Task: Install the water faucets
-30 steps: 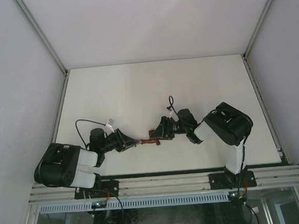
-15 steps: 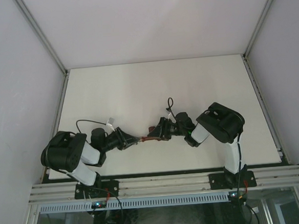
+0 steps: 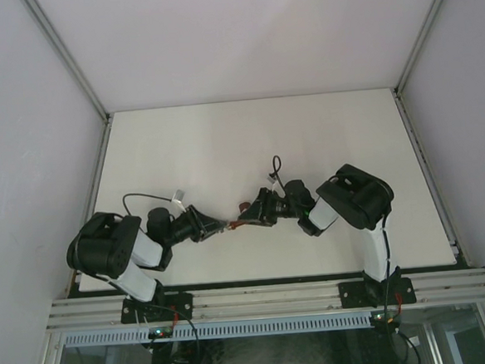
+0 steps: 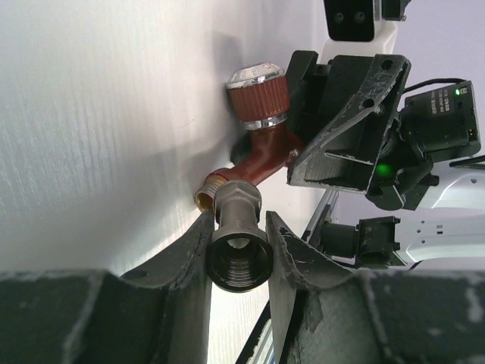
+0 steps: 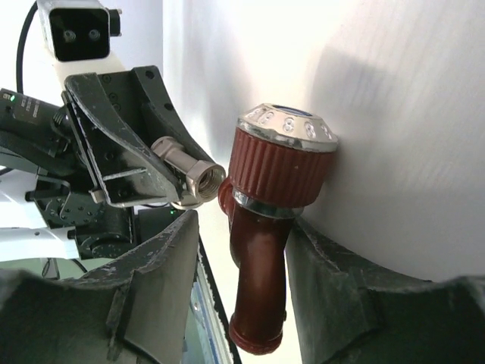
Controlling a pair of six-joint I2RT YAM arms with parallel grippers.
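White worktop (image 3: 248,140), bare pale walls, and we're lined up: our left claw (image 4: 239,231) pinches the small grey-silver metal fitting (image 4: 237,203), now nosed against the spout of the dark red-brown angled tap (image 5: 261,250), which our right claw (image 5: 246,227) is still closing on. Threading looks ready.

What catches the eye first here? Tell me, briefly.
Near the front edge of the white table, two sets of fingers meet tip to tip. The right fingers are closing on a red-brown tap body with a ribbed, silver-capped knob; the left fingers hold a silver fitting up to its brass-coloured end.
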